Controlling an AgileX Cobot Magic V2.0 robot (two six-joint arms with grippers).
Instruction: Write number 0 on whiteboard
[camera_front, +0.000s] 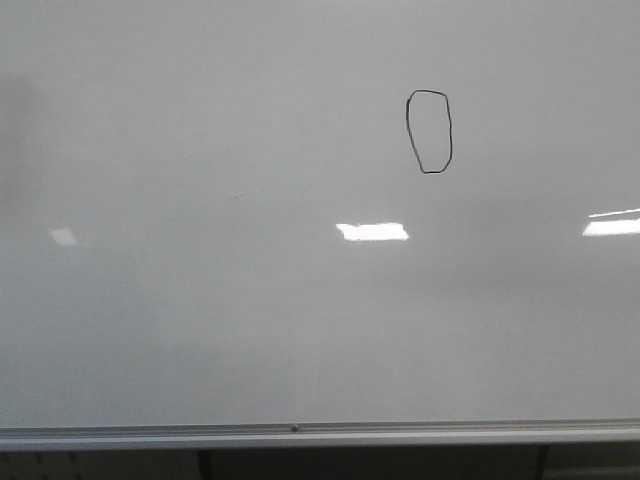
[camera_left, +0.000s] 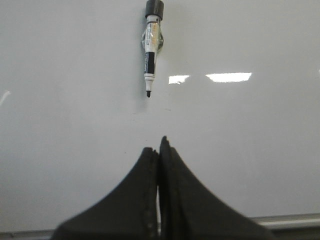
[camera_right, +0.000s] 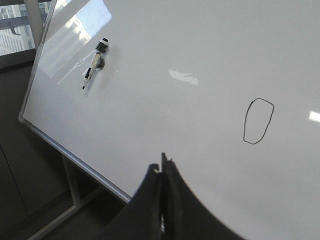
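Whiteboard (camera_front: 200, 330) fills your whole front view; the only edge showing there is the silver frame strip (camera_front: 300, 434) along the bottom, with dark space under it. In your right wrist view the board's corner and side frame show, plus a stand leg (camera_right: 70, 182) below, and windows beyond that edge. Wide bare board lies all around the drawn mark, with just bright light reflections (camera_front: 372, 231) across the middle.

The number 0 (camera_front: 429, 131) sits in the upper right part of the board in front view: a thin black closed loop, taller than wide, narrower at the bottom, a bit angular.

Your left gripper (camera_left: 159, 145) has fingers pressed together, nothing between them, off the board. Right gripper (camera_right: 161, 167) is the same, closed on nothing.

A marker (camera_left: 151, 50) is stuck on the board, tip down, uncapped, well apart from both grippers.
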